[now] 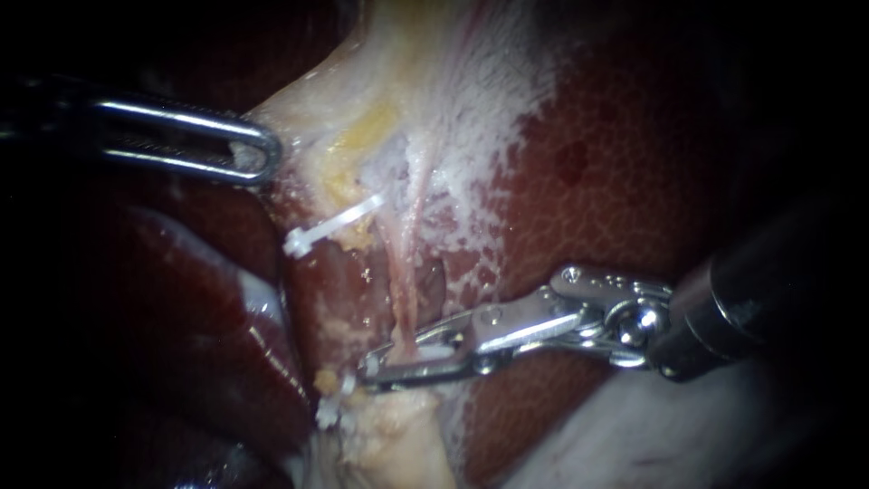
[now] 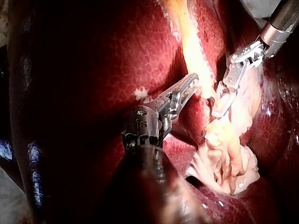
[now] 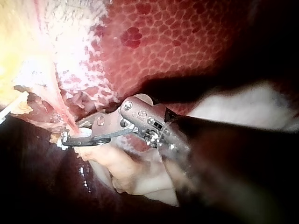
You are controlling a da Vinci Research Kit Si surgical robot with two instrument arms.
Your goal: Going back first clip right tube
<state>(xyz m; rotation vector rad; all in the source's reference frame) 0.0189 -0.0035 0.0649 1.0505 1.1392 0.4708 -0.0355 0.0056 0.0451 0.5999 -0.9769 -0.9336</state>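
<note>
1. Right instrument (image 1: 385, 362). Its dark shaft enters from the right of the endoscope view and lies nearest the camera. The metal wrist and two long jaws extend across the liver (image 1: 634, 181) toward the centre of the field. The jaws stand narrow, closed from both sides onto a white clip (image 1: 433, 349). In the right wrist view the two jaw tips converge, with the white clip between them.

2. Right tube (image 1: 405, 299). It is a thin pink strand that runs down from the pale tissue (image 1: 362, 81) and passes between the right instrument's jaws, where the clip sits. In the right wrist view the strand comes in from ahead of the instrument and meets the jaws close to their tips.

3. Left instrument (image 1: 258, 154). It enters from the left of the endoscope view, well apart from the right instrument. Its slotted jaws are clamped on the edge of the pale tissue. In the left wrist view the jaws lie close together, tips against this yellowish tissue, with the right instrument's jaws just beside them.

4. Other clips. An upper clip (image 1: 330, 226) lies tilted, to the left of the right tube. A lower clip (image 1: 330, 409) lies just below the right instrument's jaw tips. The strand that each one grips cannot be made out clearly.
</note>
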